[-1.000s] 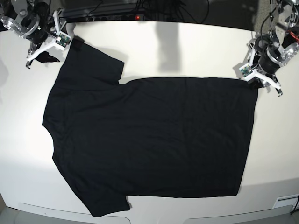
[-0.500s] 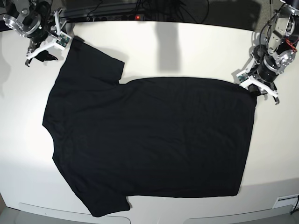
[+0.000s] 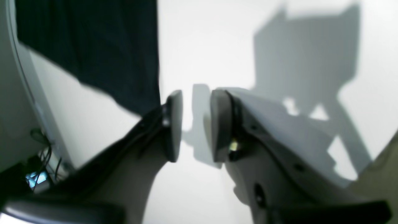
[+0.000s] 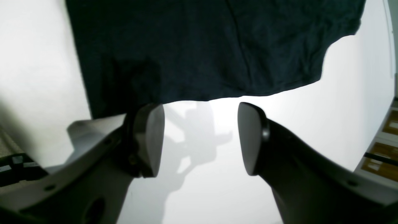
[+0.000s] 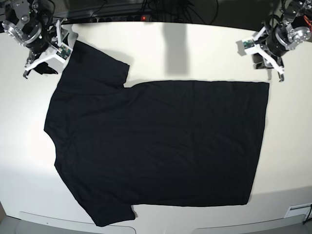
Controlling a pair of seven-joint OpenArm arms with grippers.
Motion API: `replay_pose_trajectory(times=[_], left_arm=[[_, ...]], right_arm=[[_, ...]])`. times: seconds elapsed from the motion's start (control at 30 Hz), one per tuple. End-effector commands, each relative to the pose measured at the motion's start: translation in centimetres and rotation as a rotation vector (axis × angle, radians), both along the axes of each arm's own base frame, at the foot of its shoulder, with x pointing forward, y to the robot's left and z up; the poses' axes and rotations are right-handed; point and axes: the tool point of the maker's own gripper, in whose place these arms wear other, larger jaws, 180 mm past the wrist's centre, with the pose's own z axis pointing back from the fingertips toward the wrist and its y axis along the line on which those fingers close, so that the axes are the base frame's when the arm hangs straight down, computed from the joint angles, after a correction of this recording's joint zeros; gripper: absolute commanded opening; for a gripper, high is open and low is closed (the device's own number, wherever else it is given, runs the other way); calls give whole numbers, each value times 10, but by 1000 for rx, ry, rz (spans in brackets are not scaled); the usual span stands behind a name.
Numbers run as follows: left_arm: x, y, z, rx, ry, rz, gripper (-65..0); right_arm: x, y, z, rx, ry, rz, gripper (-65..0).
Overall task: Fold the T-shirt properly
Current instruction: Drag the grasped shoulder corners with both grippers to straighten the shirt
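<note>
The black T-shirt [image 5: 156, 141] lies spread flat on the white table [image 5: 209, 48], plain side up, with its sleeves toward the left and its hem toward the right. My left gripper [image 5: 273, 70] hovers just beyond the hem's far right corner. In the left wrist view this left gripper [image 3: 196, 93] is open by a narrow gap with nothing in it, and the T-shirt [image 3: 93, 46] corner lies to its upper left. My right gripper [image 5: 39, 68] is beside the far sleeve. Seen from its wrist, the right gripper [image 4: 200, 107] is wide open and empty, just short of the T-shirt [image 4: 202, 46] sleeve edge.
Cables and a power strip with a red light [image 5: 144, 18] run along the table's back edge. A small white box [image 5: 297, 212] sits at the front right corner. The table's front edge [image 5: 161, 228] lies close under the shirt.
The left gripper has pulled away from the hem corner toward the back of the table. The corner now lies flat. The right gripper has hardly moved.
</note>
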Motion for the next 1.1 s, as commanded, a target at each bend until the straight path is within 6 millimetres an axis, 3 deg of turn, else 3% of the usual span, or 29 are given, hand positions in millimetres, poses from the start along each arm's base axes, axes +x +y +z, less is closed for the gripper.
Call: replay_pose_trajectory(times=[0.0, 0.13, 0.23, 0.47, 0.67, 0.97, 1.07], left_arm=[[7, -1, 4, -2, -15, -3, -452], [31, -6, 6, -18, -60, 25, -438], [44, 5, 2, -3, -63, 53, -438], [40, 27, -27, 38, 3, 65, -439], [40, 31, -50, 93, 64, 31, -439], [40, 42, -57, 157, 89, 48, -440], [40, 46, -58, 176, 93, 59, -527]], right_arm=[[6, -1, 8, -4, -28, 11, -281], [5, -1, 8, -3, -27, 9, -281], [5, -1, 7, -4, -27, 8, -281], [5, -3, 7, -11, -23, 3, -281], [5, -3, 7, -12, -22, 2, -281], [5, -3, 7, -13, -21, 1, -281], [5, -3, 7, -13, -21, 1, -281]])
